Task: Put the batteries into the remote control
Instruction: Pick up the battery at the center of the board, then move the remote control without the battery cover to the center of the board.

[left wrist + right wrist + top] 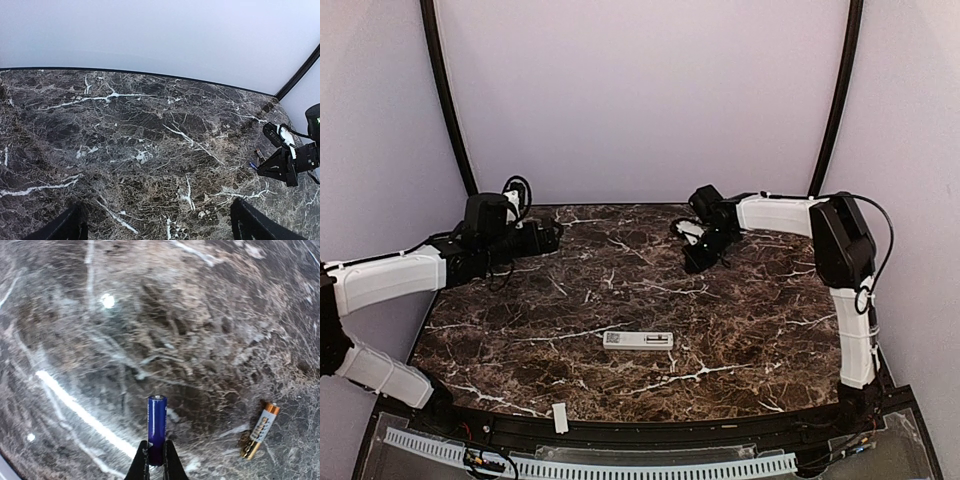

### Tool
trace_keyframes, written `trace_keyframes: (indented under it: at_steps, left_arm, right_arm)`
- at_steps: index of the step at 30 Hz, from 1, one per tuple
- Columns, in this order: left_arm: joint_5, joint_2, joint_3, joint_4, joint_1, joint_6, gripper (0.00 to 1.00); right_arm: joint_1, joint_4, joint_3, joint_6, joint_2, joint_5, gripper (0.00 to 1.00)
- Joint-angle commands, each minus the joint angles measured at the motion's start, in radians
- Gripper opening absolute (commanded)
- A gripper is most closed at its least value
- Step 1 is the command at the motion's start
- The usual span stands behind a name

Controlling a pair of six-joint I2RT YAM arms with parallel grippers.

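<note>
**One battery gripped, none loaded yet**

The left tool (548,238) hangs over the far left of the table (760,350), its fingers spread wide and holding nothing. A white strip (560,417) lies at the near edge and may be the remote's cover. The remote control (638,340) lies mid-table towards the front, well apart from both arms; no battery appears to be in it. At the far right, the right tool (156,460) is clamped on the lower end of a blue battery (156,422). A second battery (260,431) lies on the marble near it. Judging by this, both insertions are left to do.
</note>
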Motion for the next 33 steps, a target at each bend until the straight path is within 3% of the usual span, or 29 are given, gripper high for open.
trace_keyframes:
  at_steps: [1, 7, 12, 15, 17, 19, 23, 33]
  left_arm:
    - [0.032, -0.057, -0.039, 0.067, 0.004, 0.097, 0.98]
    - [0.091, -0.092, -0.067, 0.091, 0.004, 0.169, 0.97]
    - [0.241, -0.127, -0.100, 0.102, -0.008, 0.264, 0.92]
    - [0.336, -0.141, -0.114, 0.078, -0.057, 0.432, 0.89]
    - [0.397, -0.127, -0.118, 0.012, -0.175, 0.606, 0.90]
    - [0.440, -0.081, -0.106, -0.098, -0.255, 0.747, 0.93]
    - [0.586, 0.046, -0.042, -0.246, -0.284, 0.804, 0.95]
    - [0.611, 0.311, 0.056, -0.191, -0.286, 0.878, 0.93]
  right_arm:
    - [0.026, -0.009, -0.041, -0.112, -0.130, -0.156, 0.00]
    - [0.096, -0.101, -0.103, -0.258, -0.231, -0.263, 0.00]
    - [0.176, -0.157, -0.171, -0.300, -0.309, -0.277, 0.00]
    - [0.217, -0.214, -0.197, -0.296, -0.321, -0.244, 0.00]
    - [0.240, -0.229, -0.231, -0.294, -0.335, -0.231, 0.00]
    - [0.248, -0.212, -0.272, -0.295, -0.357, -0.235, 0.00]
    - [0.250, -0.182, -0.333, -0.309, -0.404, -0.237, 0.00]
    - [0.250, -0.074, -0.484, -0.397, -0.505, -0.214, 0.00]
